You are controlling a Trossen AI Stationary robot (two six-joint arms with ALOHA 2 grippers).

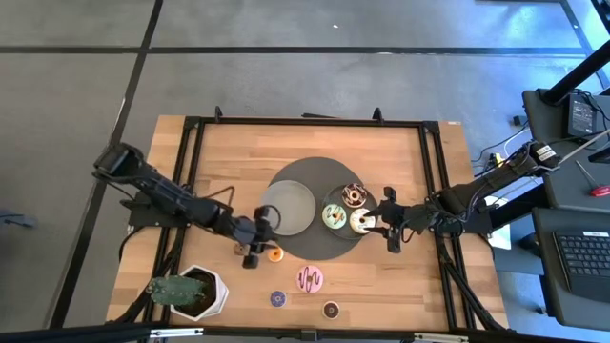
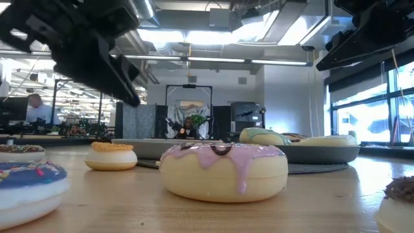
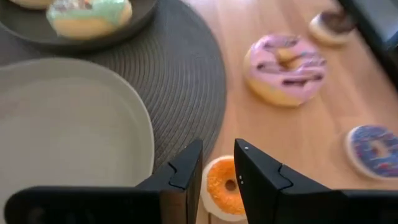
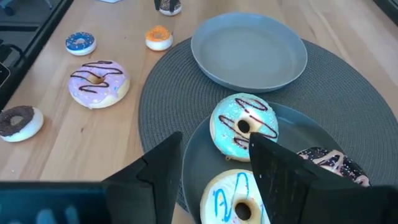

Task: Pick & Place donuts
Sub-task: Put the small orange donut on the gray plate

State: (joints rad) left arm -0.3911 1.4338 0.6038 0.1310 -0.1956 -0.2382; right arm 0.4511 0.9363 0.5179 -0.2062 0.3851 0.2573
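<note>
A dark plate [image 1: 329, 232] on a round mat holds the green [image 4: 244, 126], chocolate [image 4: 329, 163] and cream [image 4: 239, 199] donuts. My right gripper [image 4: 214, 165] hovers open over the cream one, clear of it. The orange mini donut [image 3: 222, 186] rests flat on the wood by the mat's edge. My left gripper [image 3: 216, 168] hangs just above it, open by a narrow gap, without touching. The pink donut [image 1: 310, 278], purple mini [image 1: 277, 299] and dark mini [image 1: 330, 310] lie on the table near its front edge. A sprinkled dark-topped mini [image 2: 19, 150] shows in the low view.
An empty light grey plate [image 1: 289, 205] sits on the mat's left half, beside the dark plate. A white pot with a plant [image 1: 191, 291] stands at the table's near-left corner. Bare wood lies along the far edge and the right side.
</note>
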